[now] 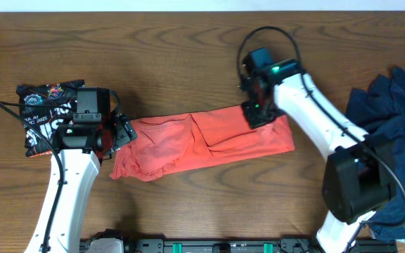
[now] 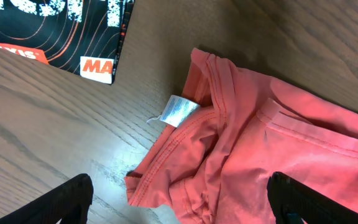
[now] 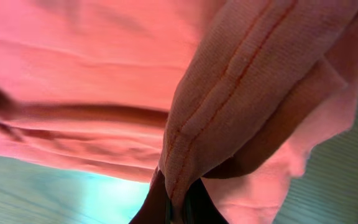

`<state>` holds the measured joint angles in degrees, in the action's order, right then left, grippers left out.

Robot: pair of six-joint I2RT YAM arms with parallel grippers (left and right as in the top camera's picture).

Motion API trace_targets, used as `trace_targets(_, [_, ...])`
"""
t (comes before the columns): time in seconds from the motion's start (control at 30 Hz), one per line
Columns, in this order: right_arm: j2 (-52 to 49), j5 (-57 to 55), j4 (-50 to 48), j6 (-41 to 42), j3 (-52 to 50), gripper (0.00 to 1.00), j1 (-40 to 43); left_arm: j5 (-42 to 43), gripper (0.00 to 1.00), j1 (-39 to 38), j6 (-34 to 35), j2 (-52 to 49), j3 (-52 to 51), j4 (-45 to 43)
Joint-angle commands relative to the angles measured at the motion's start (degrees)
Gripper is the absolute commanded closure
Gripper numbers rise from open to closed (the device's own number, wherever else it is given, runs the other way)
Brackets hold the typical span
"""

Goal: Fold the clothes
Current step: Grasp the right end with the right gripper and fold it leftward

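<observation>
A coral-red T-shirt (image 1: 202, 144) lies as a long folded band across the middle of the table. My right gripper (image 1: 259, 111) is shut on a stitched hem (image 3: 229, 93) at the band's upper right end, with the cloth pinched between the fingers. Over the shirt's left end, my left gripper (image 1: 121, 132) stands open. Its two black fingertips (image 2: 61, 202) straddle the crumpled collar edge (image 2: 179, 186) with nothing held. The white neck label (image 2: 179, 111) shows. A black printed T-shirt (image 1: 44, 112) lies folded at far left. A dark-navy garment (image 1: 392, 105) is heaped at the right.
The black shirt's corner with an orange-and-white tag (image 2: 98, 67) lies close to the coral shirt's collar. The navy heap (image 1: 399, 176) runs down the table's right edge behind the right arm's base. Bare wood (image 1: 188, 56) shows along the back.
</observation>
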<state>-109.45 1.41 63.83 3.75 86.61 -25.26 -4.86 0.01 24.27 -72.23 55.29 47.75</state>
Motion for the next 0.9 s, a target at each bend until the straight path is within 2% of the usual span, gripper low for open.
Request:
trace_targets(0.0, [-0.61,0.57,-0.98,2.25,-0.35,0.99,-4.07,-0.04,0.09,0.35,0.94,0.09,0.76,0.26])
trace_targets(0.17, [-1.16,0.59,-2.19,2.69,-0.37,0.98,-7.69,-0.04,0.09,0.35,0.94,0.09,0.76,0.44])
trace_targets(0.2, [-1.29,0.59,-2.36,2.69,-0.37,0.94,-8.17,-0.04,0.09,0.35,0.94,0.09,0.76,0.52])
trace_targets(0.33, [-1.31,0.81,-3.37,2.64,-0.37,0.37,-9.55,-0.04,0.09,0.35,0.94,0.07,0.76,0.92])
trace_targets(0.4, [-1.31,2.10,-4.00,2.62,-0.37,0.28,-9.88,-0.04,0.09,0.35,0.94,0.04,0.76,1.09])
trace_targets(0.6, [-1.31,0.70,-4.66,2.62,-0.37,0.28,-9.14,-0.04,0.09,0.35,0.94,0.02,0.70,2.47])
trace_targets(0.7, [-1.31,-3.63,-4.50,3.06,-0.37,0.27,-7.78,-0.04,0.03,0.35,0.94,0.00,0.28,3.02])
trace_targets(0.87, [-0.70,-15.23,-3.58,11.54,-0.22,0.21,-3.32,-0.04,0.02,0.35,0.85,-1.09,-0.70,3.23])
